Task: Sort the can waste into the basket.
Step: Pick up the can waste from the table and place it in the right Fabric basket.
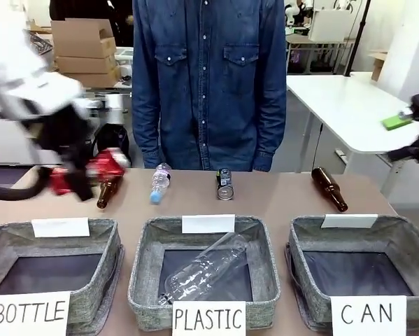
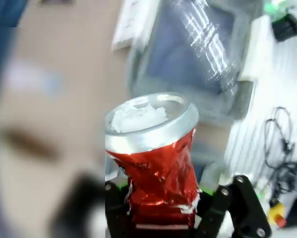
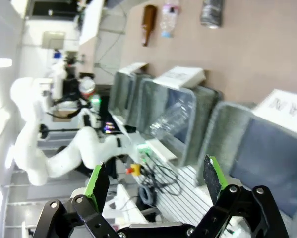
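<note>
My left gripper point(image 1: 80, 180) is shut on the crushed shiny red can point(image 1: 110, 166) and holds it above the table's left side; the arm is blurred by motion. In the left wrist view the red can point(image 2: 153, 163) stands between the fingers of my left gripper point(image 2: 163, 210), silver end up. The dark can point(image 1: 224, 184) lies at the table's middle, before the person; the right wrist view has this dark can point(image 3: 211, 12) at its top. The CAN basket point(image 1: 398, 241) sits front right. My right gripper point(image 1: 405, 136) hangs open at the right edge, and from its wrist my right gripper point(image 3: 155, 183) holds nothing over the CAN basket point(image 3: 227, 129).
Brown bottles lie at the left point(image 1: 108, 194) and the right point(image 1: 329, 189). A clear plastic bottle point(image 1: 160, 183) lies between the left bottle and the dark can. The PLASTIC basket point(image 1: 143, 269) holds a clear bottle point(image 1: 206, 269). The BOTTLE basket point(image 1: 108, 241) stands front left. A person stands at the far side.
</note>
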